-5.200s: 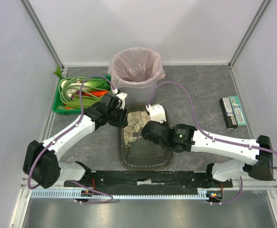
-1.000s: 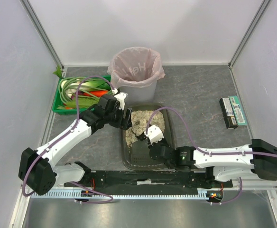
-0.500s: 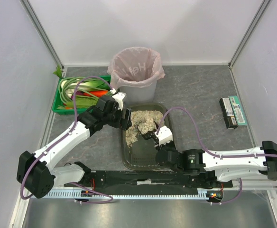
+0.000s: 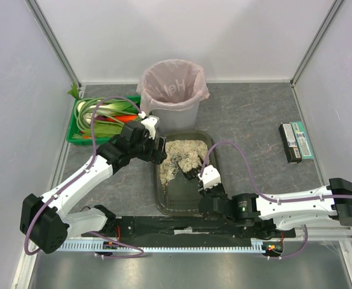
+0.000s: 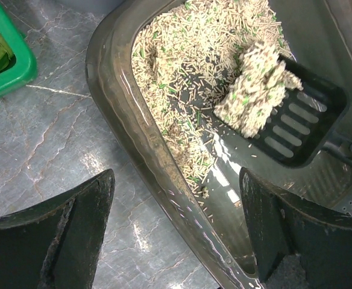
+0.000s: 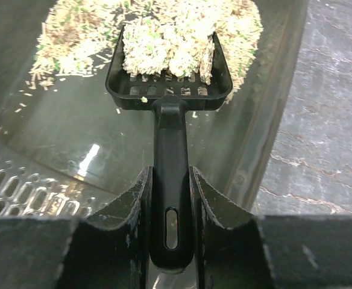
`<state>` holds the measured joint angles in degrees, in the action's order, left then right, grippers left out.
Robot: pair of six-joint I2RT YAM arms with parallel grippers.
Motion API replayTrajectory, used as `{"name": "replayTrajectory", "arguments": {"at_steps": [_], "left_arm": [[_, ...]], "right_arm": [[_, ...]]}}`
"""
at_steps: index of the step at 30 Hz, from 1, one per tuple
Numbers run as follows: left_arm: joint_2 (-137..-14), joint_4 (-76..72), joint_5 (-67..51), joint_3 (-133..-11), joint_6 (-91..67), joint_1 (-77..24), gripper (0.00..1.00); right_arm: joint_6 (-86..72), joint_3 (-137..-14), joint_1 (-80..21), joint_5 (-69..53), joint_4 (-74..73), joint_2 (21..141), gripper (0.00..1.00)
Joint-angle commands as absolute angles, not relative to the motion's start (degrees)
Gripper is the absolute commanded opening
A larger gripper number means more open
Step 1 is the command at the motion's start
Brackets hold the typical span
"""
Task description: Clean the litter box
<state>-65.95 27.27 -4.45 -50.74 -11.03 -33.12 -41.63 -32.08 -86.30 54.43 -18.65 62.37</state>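
While the right hand (image 6: 170, 180) grips the loaded scoop (image 6: 169, 120), its long axis points up the litter box (image 4: 179, 198) toward the bin (image 4: 175, 111). Left hand (image 5: 176, 223): wide, astride the left rim.

Grey marbled table (image 4: 254, 114), litter box (image 4: 175, 195) near centre, green crate (image 4: 73, 137) (vegetables inside), pink-bagged bin (image 4: 175, 110), two flat packs (image 4: 296, 142) right

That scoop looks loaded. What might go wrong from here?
The clump sits heaped on the scoop held by the right gripper; any tilt on the way to the bin may drop it on the table. The left gripper is open astride the litter box rim, so the box may slide.
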Motion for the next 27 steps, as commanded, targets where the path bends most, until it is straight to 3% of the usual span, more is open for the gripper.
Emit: {"name": "replayTrajectory", "arguments": {"at_steps": [1,3,6,9,12,15,18,22,24,25,27], "left_arm": [[-65.21,24.96,-2.99,-50.36,-8.88,-33.13,0.9],[-65.13,24.96,-2.99,-50.45,-8.88,-33.13,0.9],[-65.3,24.79,-3.16,-50.36,-8.79,-33.13,0.9],[-65.65,24.87,-3.16,-50.54,-8.88,-33.13,0.9],[-65.57,24.79,-3.43,-50.45,-8.88,-33.13,0.9],[-65.66,24.96,-3.69,-50.62,-8.88,-33.13,0.9],[-65.3,24.79,-3.34,-50.45,-8.88,-33.13,0.9],[-64.78,24.79,-2.81,-50.45,-8.79,-33.13,0.9],[-63.81,24.52,-2.2,-50.27,-8.88,-33.13,0.9],[-63.37,24.09,-1.94,-50.01,-8.88,-33.13,0.9],[-61.97,23.38,-1.76,-49.66,-8.96,-33.13,0.9]], "right_arm": [[-45.39,-34.52,-86.84,59.28,-14.9,64.14,0.0],[-48.78,-34.72,-86.84,63.82,-21.27,63.64,0.0],[-37.02,-32.52,-86.84,54.84,-10.03,61.35,0.0],[-46.05,-33.31,-86.4,60.9,-18.45,60.74,0.0],[-36.92,-30.41,-86.22,52.41,-7.13,58.54,0.0],[-46.92,-33.31,-86.05,60.71,-20.02,60.91,0.0],[-36.97,-32.17,-85.87,50.21,-8.29,60.55,0.0],[-46.68,-34.46,-84.3,60.21,-21.62,61.44,0.0],[-36.1,-32.36,-84.37,47.87,-8.14,60.3,0.0],[-37.52,-32.95,-84.46,47.29,-6.61,60.82,0.0],[-45.13,-34.8,-84.38,58.93,-18.93,62.31,0.0]]}}
